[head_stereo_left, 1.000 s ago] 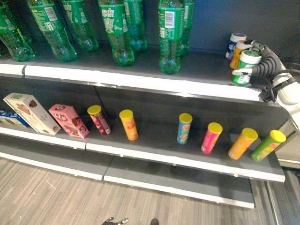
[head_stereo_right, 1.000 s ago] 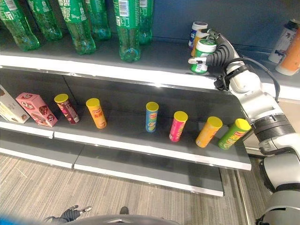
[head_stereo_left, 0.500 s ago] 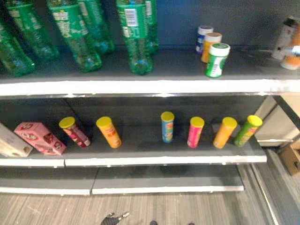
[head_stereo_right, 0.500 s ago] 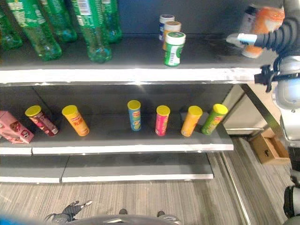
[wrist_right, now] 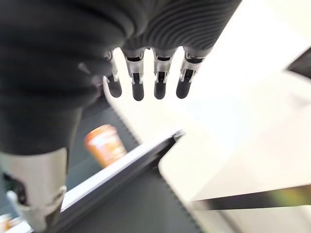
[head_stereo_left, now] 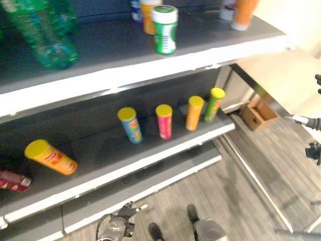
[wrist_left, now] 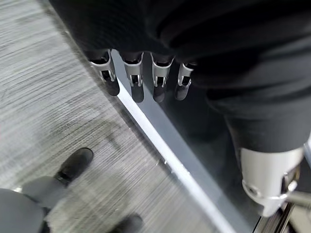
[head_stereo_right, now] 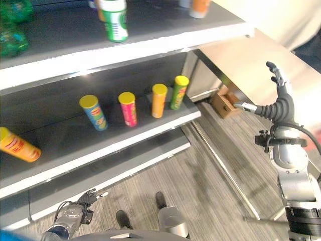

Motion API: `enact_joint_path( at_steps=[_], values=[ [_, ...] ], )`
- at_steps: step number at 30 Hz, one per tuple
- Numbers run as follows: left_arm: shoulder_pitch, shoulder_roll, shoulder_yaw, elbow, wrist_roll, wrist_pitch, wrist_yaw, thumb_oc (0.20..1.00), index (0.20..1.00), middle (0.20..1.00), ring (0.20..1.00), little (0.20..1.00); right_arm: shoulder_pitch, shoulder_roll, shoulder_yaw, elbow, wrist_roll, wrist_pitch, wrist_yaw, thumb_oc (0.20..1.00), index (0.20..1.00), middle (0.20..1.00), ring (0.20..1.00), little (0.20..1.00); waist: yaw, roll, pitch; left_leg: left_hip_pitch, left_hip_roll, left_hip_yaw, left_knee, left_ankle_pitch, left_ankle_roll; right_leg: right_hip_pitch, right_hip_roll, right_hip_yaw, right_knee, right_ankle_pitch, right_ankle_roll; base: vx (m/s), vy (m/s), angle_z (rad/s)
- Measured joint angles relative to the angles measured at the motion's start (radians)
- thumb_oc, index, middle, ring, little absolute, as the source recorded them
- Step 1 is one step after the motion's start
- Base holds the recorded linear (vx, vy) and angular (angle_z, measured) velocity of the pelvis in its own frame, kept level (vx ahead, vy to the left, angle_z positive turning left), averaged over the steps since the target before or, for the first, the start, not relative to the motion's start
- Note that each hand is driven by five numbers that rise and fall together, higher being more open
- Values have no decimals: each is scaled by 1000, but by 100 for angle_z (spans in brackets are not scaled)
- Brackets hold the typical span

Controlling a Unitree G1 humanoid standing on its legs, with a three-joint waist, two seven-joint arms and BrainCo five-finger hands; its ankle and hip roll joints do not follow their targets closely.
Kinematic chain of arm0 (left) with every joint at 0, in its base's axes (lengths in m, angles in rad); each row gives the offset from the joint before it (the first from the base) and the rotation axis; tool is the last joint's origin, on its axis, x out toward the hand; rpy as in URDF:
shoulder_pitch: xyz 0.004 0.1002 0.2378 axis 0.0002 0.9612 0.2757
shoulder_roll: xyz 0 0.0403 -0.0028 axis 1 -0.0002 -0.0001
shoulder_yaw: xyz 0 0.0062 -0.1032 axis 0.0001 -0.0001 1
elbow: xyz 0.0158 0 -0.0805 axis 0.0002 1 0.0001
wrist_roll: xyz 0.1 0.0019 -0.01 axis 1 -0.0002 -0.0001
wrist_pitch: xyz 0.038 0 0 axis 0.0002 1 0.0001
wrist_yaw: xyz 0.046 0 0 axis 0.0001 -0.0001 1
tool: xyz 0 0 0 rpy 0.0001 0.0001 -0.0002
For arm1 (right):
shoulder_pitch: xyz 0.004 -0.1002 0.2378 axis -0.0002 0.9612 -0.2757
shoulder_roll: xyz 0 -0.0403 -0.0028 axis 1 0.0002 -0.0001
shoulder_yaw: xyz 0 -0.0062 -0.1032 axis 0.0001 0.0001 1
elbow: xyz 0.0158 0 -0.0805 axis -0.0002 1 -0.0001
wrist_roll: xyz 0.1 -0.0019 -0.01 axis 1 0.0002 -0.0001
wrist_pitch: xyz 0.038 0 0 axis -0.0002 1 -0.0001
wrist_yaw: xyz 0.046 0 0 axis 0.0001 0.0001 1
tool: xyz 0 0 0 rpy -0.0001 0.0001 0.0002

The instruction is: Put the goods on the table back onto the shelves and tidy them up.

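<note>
At the right edge of the frame my right hand (head_stereo_right: 279, 103) hangs empty, fingers spread; lower left, my left hand (head_stereo_right: 85, 199) hangs relaxed, empty, below the shelf (head_stereo_right: 150, 37).

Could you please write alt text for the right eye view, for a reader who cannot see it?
The robot's right hand hangs open and empty beside a grey shelf. On the middle shelf stand blue, pink, orange and green yellow-lidded tubes, and a green-and-white can stands above. The left hand hangs low over the floor.
</note>
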Motion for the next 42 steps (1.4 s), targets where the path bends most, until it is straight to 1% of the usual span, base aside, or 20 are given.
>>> enact_joint_path(
  at_steps=[3, 5, 6, 7, 8, 11, 16, 22, 26, 27, 28, 29, 30, 32, 33, 34, 35, 36, 39, 42],
  values=[
    [3, 10, -11, 1, 0, 1, 0, 1000, 1000, 1000, 1000, 1000, 7, 0, -4, -10, 0, 0, 11, 1000, 1000, 1000, 1000, 1000, 32, 17, -2, 2, 57, 70, 1, 13, -7, 22, -90, -51, 90, -12, 27, -60, -119, -85],
    [16, 30, -14, -3, 0, 1, -1, 1000, 1000, 1000, 1000, 1000, 1, 3, -2, -39, 0, -5, 14, 1000, 1000, 1000, 1000, 1000, 69, -10, -24, 3, 63, 86, 6, 26, -30, 73, -146, -79, 28, 59, 15, -8, -202, -81],
    [20, 45, -12, -3, 0, 4, -1, 1000, 1000, 1000, 1000, 1000, -6, 22, -2, -34, 0, -5, 15, 1000, 1000, 1000, 1000, 1000, 68, -39, -38, 14, 80, 93, 6, 41, -79, 102, -152, -114, -18, 67, 42, -117, -372, -105],
    [32, 43, -8, -16, 0, 7, -3, 1000, 1000, 1000, 1000, 1000, -35, 37, 12, -20, 0, -6, 18, 1000, 1000, 1000, 1000, 1000, 100, -33, -43, 21, 99, 64, 9, 39, -94, 85, -98, -167, -41, 50, 20, -94, -280, -111],
    [33, 39, -7, -25, 0, 11, -4, 1000, 1000, 1000, 1000, 1000, -46, 37, 4, -6, 0, -6, 19, 1000, 1000, 1000, 1000, 1000, 96, -27, -45, 17, 109, 20, 20, 31, -106, 88, -83, -169, -54, 33, -1, -110, -376, -113],
    [38, 7, 1, -36, 0, 10, -4, 1000, 1000, 1000, 1000, 1000, -22, 24, -41, 16, 1, 22, 14, 1000, 1000, 1000, 1000, 1000, 56, 18, -77, 23, 152, 37, 14, 51, -131, 88, -32, -168, -87, 22, -15, -47, -301, -37],
    [40, -19, 15, -26, 0, 10, -4, 1000, 1000, 1000, 1000, 1000, -2, -9, -80, 13, 3, 20, 2, 1000, 1000, 1000, 1000, 1000, 57, 38, -149, 41, 178, 73, 16, 53, -142, 108, -2, -141, -146, 41, -28, -34, -297, -20],
    [65, -21, 21, -17, -1, 12, -3, 1000, 1000, 1000, 1000, 1000, 28, -25, -128, 5, 10, -10, -11, 1000, 1000, 1000, 1000, 1000, 61, 37, -152, 20, 231, 43, 34, 66, -163, 113, 46, -167, -148, 30, -39, -61, -352, 11],
    [89, -33, 24, -17, -3, 14, -3, 1000, 1000, 1000, 1000, 1000, 49, -24, -153, -24, 20, -21, -37, 1000, 1000, 1000, 1000, 1000, 63, 68, -134, 28, 281, 23, 50, 81, -171, 120, 97, -169, -133, 20, -72, -45, -310, -18],
    [84, -36, 45, -18, -13, 13, 2, 1000, 1000, 1000, 1000, 1000, 49, -23, -139, -23, 21, -24, -42, 1000, 1000, 1000, 1000, 1000, 103, 53, -110, 18, 302, -92, 143, 93, -155, 74, 104, -117, -51, -20, -118, 55, -282, -99],
    [78, -30, 49, -20, -27, 12, 3, 1000, 1000, 1000, 1000, 1000, 41, -20, -124, -19, 21, -24, -42, 1000, 1000, 1000, 1000, 1000, 142, 18, -89, -24, 266, -277, 264, 82, -103, 57, 93, -47, -21, -23, -143, 94, -251, -156],
    [78, -27, 45, -20, -51, 13, 2, 1000, 1000, 1000, 1000, 1000, 10, -13, -100, -7, 21, -23, -41, 1000, 1000, 1000, 1000, 1000, 167, -45, -75, -72, 149, -502, 316, -20, -149, 41, 39, 18, -33, -14, -155, 31, -64, -118],
    [95, -50, 42, -81, -58, 13, 13, 1000, 1000, 1000, 1000, 1000, 6, -15, -147, -8, 21, -23, -57, 1000, 1000, 1000, 1000, 1000, 169, -38, -62, -127, 39, -520, 264, -48, -179, 70, 8, -15, -103, 9, -135, 92, -88, -82],
    [127, -91, 35, -124, -55, -19, 12, 1000, 1000, 1000, 1000, 1000, 34, -30, -183, 5, 15, -23, -81, 1000, 1000, 1000, 1000, 1000, 176, 49, -59, -179, -51, -530, 230, -74, -143, 83, 41, -47, -113, 17, -116, 96, -22, -35],
    [149, -88, 45, -96, -51, -32, 5, 1000, 1000, 1000, 1000, 1000, 73, 0, -183, 22, 5, -34, -89, 1000, 1000, 1000, 1000, 1000, 203, 85, -66, -197, -47, -548, 243, -79, -83, 69, 79, -32, -92, 12, -100, 99, 38, -45],
    [177, -60, 54, -59, -48, -19, 7, 1000, 1000, 1000, 1000, 1000, 86, 73, -188, 73, -1, -22, -100, 1000, 1000, 1000, 1000, 1000, 189, 77, -54, -226, -8, -498, 238, -77, -87, -52, 115, -80, 268, -147, -96, 216, 92, -14],
    [198, -26, 55, -58, -48, -19, 6, 1000, 1000, 1000, 1000, 1000, 89, 104, -196, 92, -1, -12, -113, 1000, 1000, 1000, 1000, 1000, 168, 38, -52, -227, -25, -486, 237, -72, -99, -49, 108, -104, 330, -234, -103, 257, 117, 19],
    [210, -19, 63, -50, -48, -13, 4, 1000, 1000, 1000, 1000, 1000, 85, 110, -208, 94, -1, -3, -119, 1000, 1000, 1000, 1000, 1000, 172, 6, -48, -217, -45, -434, 229, -46, -110, -8, 96, -101, 248, -277, -168, 273, 118, 16],
    [210, -66, 68, -20, -40, 7, 3, 1000, 1000, 1000, 1000, 1000, 32, 137, -223, 90, -3, -1, -132, 1000, 1000, 1000, 1000, 1000, 179, 55, -38, -117, -58, -391, 98, 11, -72, 111, 111, -77, 81, -209, -131, 136, 75, -14],
    [171, -62, 68, -58, -40, 0, 10, 1000, 1000, 1000, 1000, 1000, 31, 135, -215, 59, -7, 1, -143, 1000, 1000, 1000, 1000, 1000, 170, 56, -45, -58, -94, -383, 29, 21, -48, 159, 90, -68, 18, -180, -114, 229, 188, -9]
  ],
)
